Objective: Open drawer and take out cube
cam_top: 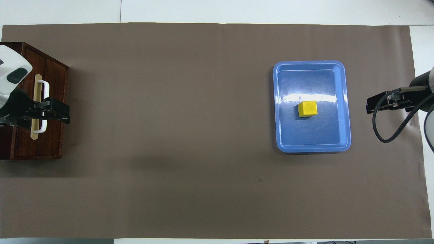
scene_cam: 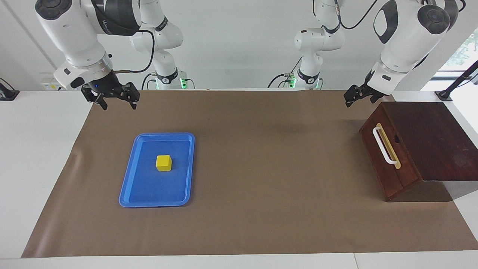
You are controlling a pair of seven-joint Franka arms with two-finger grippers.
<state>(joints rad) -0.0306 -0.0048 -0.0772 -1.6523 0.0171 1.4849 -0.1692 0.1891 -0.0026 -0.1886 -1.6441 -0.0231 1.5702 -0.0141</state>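
Observation:
The dark wooden drawer (scene_cam: pixel 401 175) with its white bar handle (scene_cam: pixel 384 145) is shut, at the left arm's end of the table; it also shows in the overhead view (cam_top: pixel 54 139). The yellow cube (scene_cam: pixel 163 163) lies in a blue tray (scene_cam: pixel 129 186), toward the right arm's end, and shows in the overhead view (cam_top: pixel 307 108). My left gripper (scene_cam: pixel 359 100) is open and empty, raised beside the cabinet's upper corner; from above the left gripper (cam_top: pixel 62 113) covers the handle. My right gripper (scene_cam: pixel 118 104) is open and empty, raised over the mat's edge, and waits.
The dark wooden cabinet (scene_cam: pixel 429 138) stands on a brown mat (scene_cam: pixel 261 168) that covers most of the white table. The blue tray (cam_top: pixel 344 101) lies flat on the mat. The arm bases stand along the robots' edge of the table.

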